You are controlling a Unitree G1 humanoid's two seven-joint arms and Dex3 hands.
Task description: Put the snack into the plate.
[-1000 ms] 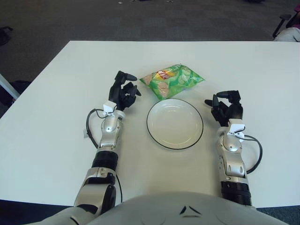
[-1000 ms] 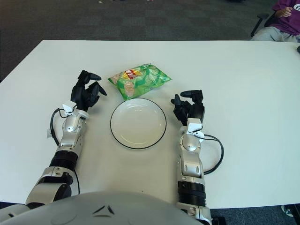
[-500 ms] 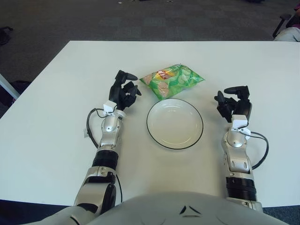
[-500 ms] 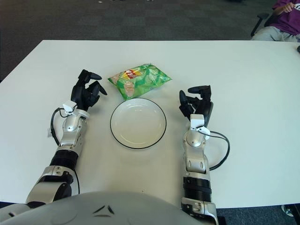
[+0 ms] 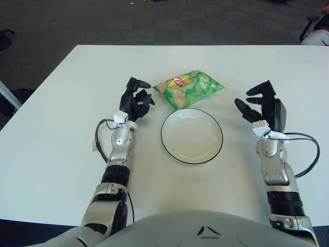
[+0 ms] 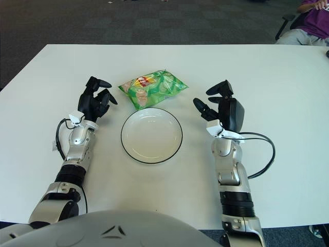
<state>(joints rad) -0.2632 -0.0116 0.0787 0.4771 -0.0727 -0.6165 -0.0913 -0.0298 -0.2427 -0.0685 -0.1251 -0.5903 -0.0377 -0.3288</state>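
A green snack bag (image 5: 188,88) lies on the white table, just behind the empty white plate (image 5: 192,136) with a dark rim. My right hand (image 5: 260,106) is raised to the right of the plate, fingers spread, holding nothing. It is apart from the bag, to the bag's right and nearer to me. My left hand (image 5: 136,99) shows left of the bag and plate, fingers relaxed and empty.
The white table (image 5: 61,144) stretches wide on both sides. Dark carpet lies beyond its far edge. A seated person (image 6: 312,20) shows at the far right corner. Cables loop beside both forearms.
My right hand has lifted and moved to the right and slightly away from me, turning, with its fingers about as open as before. The left hand, bag and plate have not moved.
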